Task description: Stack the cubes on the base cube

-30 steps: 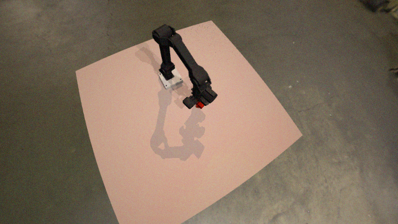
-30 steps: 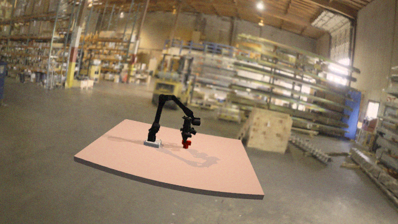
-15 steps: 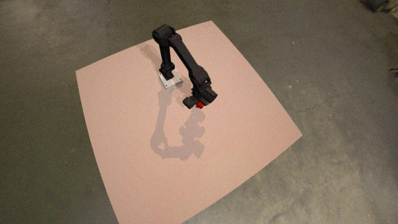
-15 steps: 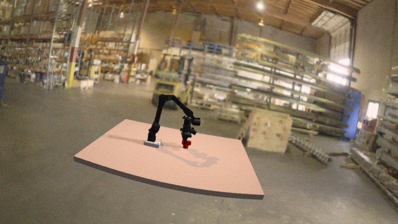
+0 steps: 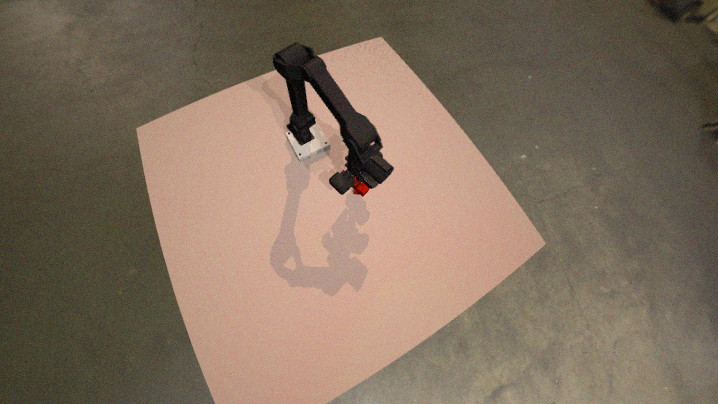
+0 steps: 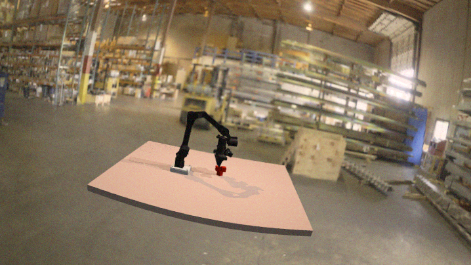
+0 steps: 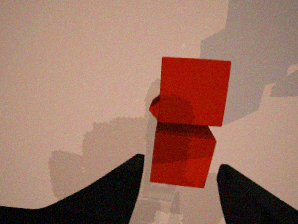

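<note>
Red cube set on base cube, gripper parted, released; next, straight lift away, likely.

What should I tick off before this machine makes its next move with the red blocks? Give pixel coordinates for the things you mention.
1. End effector (image 5: pixel 355 177) (image 6: pixel 219 164) (image 7: pixel 181 167) open, space on both sides of the nearer cube (image 5: pixel 355 181) (image 6: pixel 217 168) (image 7: pixel 181 172): ok.
2. Nearer and farther cube (image 5: pixel 361 188) (image 6: pixel 224 168) (image 7: pixel 195 90) both up on the base cube (image 5: pixel 355 191) (image 6: pixel 220 173) (image 7: pixel 154 108): ok.
3. Both cubes level: cannot tell precisely; neither is plainly tipped.
4. Small gap between them: cannot tell; their edges seem to meet in the wrist view.
5. End effector withdrawn: not ok, its fingers flank the nearer cube.
</note>
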Motion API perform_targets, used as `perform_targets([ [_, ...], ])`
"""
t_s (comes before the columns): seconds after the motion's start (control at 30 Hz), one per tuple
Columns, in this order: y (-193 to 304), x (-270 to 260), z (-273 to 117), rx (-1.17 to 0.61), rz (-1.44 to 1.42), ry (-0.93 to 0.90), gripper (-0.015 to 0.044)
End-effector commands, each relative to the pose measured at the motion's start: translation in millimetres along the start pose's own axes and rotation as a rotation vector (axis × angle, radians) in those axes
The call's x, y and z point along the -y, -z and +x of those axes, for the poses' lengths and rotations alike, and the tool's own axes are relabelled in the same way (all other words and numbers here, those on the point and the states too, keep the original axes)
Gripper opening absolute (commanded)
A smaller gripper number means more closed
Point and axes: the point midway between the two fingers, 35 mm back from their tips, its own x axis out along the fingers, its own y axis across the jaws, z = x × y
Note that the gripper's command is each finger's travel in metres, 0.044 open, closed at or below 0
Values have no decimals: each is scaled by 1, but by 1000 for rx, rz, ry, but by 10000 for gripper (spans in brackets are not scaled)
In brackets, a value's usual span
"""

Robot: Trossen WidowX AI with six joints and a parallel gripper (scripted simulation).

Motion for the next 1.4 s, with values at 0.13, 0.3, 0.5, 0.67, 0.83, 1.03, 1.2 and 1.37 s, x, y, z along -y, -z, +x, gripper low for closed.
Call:
perform_targets([
  [0.13,-1,0,-15,5,0,0,205],
  [0.3,-1,0,-23,5,0,0,205],
  [0.5,-1,0,-33,5,0,0,205],
  [0.67,-1,0,-42,5,0,0,205],
  [0.83,0,0,-46,5,0,0,205],
  [1.03,-1,0,-53,5,0,0,362],
  [1.2,0,0,-57,5,0,0,400],
  [1.37,-6,-33,-56,4,0,-4,400],
])
